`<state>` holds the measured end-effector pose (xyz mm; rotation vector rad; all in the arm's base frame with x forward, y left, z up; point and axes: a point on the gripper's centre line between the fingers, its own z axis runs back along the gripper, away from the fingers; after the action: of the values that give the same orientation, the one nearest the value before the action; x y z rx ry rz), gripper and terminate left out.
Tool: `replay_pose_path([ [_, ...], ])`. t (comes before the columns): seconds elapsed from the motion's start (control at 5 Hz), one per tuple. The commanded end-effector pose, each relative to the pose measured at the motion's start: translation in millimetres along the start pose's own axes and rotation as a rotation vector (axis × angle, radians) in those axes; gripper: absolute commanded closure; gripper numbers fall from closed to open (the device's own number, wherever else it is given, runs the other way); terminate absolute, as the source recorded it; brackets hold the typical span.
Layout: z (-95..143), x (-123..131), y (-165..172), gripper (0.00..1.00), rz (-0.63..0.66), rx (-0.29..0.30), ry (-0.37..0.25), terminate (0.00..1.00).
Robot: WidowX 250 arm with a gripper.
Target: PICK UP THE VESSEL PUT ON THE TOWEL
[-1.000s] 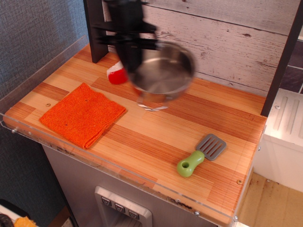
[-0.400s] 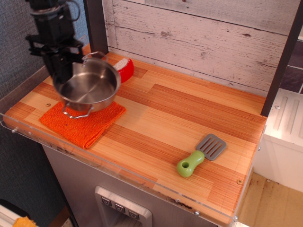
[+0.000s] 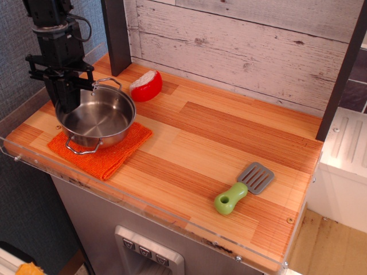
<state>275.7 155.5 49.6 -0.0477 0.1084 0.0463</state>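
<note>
The vessel [image 3: 102, 117], a shiny shallow steel pot with two wire loop handles, rests on the orange knitted towel [image 3: 112, 156] at the left end of the wooden counter. It covers most of the cloth, and the towel's front and right edges still show. My black gripper [image 3: 65, 103] comes down from above at the pot's far-left rim. Its fingers are closed over that rim, still holding the pot.
A red-and-white wedge [image 3: 146, 86] lies just behind the pot's right side. A grey spatula with a green handle [image 3: 243, 187] lies at the front right. A black post [image 3: 116, 34] stands at the back left. A clear plastic rim [image 3: 34, 86] edges the counter's front side.
The gripper carried the pot from the back middle of the counter over to the left and lowered it onto the towel. The red wedge, hidden partly before, now shows fully.
</note>
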Motion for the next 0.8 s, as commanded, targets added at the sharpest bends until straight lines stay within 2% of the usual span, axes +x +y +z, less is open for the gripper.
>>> replay_pose_path([
  [0.0, 17.4, -8.4, 1.4, 0.0, -0.02, 0.003, -0.014, 0.0],
  [0.2, 25.4, -8.3, -0.7, 0.0, -0.004, 0.008, -0.024, 0.0],
  [0.4, 40.4, -5.7, -7.5, 0.0, -0.031, 0.013, -0.07, 0.0],
  [0.6, 80.6, -10.3, -32.4, 0.0, -0.024, 0.119, -0.188, 0.0],
])
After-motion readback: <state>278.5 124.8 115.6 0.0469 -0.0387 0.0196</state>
